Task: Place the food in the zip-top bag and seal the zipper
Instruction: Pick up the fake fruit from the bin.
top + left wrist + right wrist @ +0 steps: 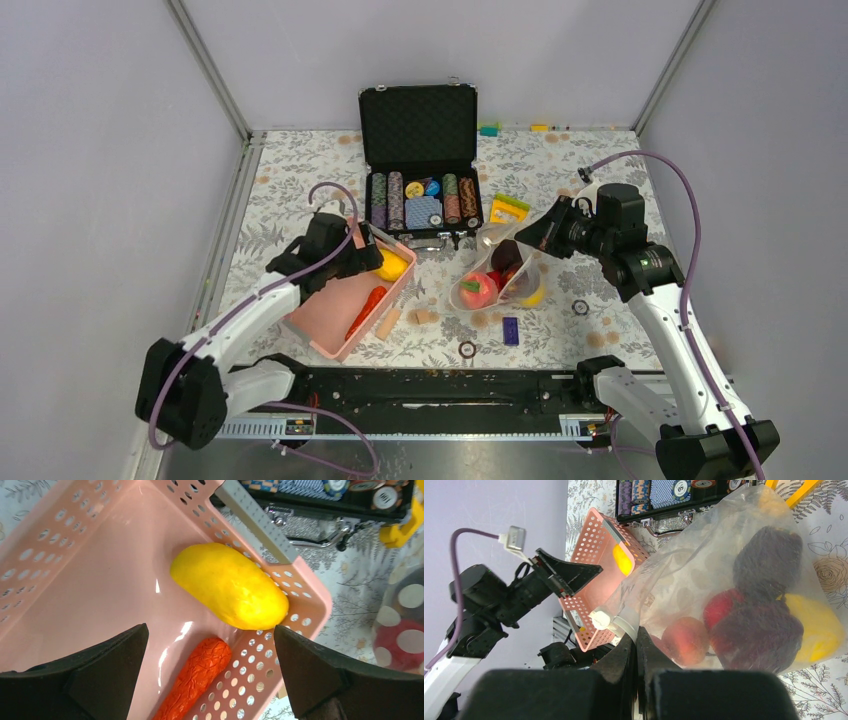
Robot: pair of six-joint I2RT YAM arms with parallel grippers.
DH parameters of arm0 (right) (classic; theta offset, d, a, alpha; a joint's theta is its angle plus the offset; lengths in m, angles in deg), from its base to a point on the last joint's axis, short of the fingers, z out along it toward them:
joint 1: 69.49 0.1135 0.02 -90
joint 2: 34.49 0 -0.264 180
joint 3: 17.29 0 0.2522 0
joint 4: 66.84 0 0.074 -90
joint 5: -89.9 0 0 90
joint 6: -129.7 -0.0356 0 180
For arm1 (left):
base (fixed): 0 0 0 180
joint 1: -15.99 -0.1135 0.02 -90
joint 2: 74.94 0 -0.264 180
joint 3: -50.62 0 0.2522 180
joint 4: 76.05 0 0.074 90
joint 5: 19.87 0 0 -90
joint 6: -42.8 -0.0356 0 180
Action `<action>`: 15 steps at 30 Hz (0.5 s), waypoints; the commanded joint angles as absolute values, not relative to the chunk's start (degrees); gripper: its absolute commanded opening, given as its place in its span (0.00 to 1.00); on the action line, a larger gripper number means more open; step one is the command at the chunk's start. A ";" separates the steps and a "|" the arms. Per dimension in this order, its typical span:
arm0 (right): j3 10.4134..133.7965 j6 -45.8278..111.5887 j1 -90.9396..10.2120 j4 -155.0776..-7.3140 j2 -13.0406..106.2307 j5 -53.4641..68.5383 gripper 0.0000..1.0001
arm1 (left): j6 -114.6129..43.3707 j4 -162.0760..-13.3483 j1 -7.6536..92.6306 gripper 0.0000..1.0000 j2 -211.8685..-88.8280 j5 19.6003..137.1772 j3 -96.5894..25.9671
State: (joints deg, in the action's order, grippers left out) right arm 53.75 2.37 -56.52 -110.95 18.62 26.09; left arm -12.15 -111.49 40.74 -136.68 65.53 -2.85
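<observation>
Pink basket [330, 305] first: my left gripper [210, 630] hangs over it, jaws wide apart, holding nothing. To the basket's right sits the bag [684, 575], its mouth edge pinched tight in my right gripper [636, 642], with several fruits inside (about halfway, I judge). In the basket lie the yellow fruit [230, 585] and the carrot [195, 675]. Both must go in before sealing.
</observation>
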 commanded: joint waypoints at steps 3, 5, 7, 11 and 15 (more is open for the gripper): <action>55.84 2.74 -56.31 -108.83 18.56 27.32 0.00 | -9.39 -105.74 40.05 0.99 -143.42 69.37 -2.53; 55.80 2.70 -56.31 -108.87 18.56 27.18 0.00 | -6.21 -105.39 39.94 0.99 -144.79 67.99 -2.63; 55.87 2.70 -56.31 -108.88 18.61 27.11 0.00 | -1.57 -103.70 39.98 0.99 -145.98 67.62 -1.79; 55.85 2.78 -56.29 -108.87 18.62 26.92 0.00 | 8.06 -98.30 39.96 0.99 -147.92 66.57 1.61; 55.80 2.88 -56.30 -108.83 18.77 26.80 0.00 | 13.98 -93.32 40.04 0.99 -149.46 65.85 3.56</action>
State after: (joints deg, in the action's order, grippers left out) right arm 53.75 2.40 -56.52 -110.95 18.81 26.07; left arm 5.16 -101.52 40.26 -148.33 67.17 1.96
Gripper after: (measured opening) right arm 0.022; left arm 0.985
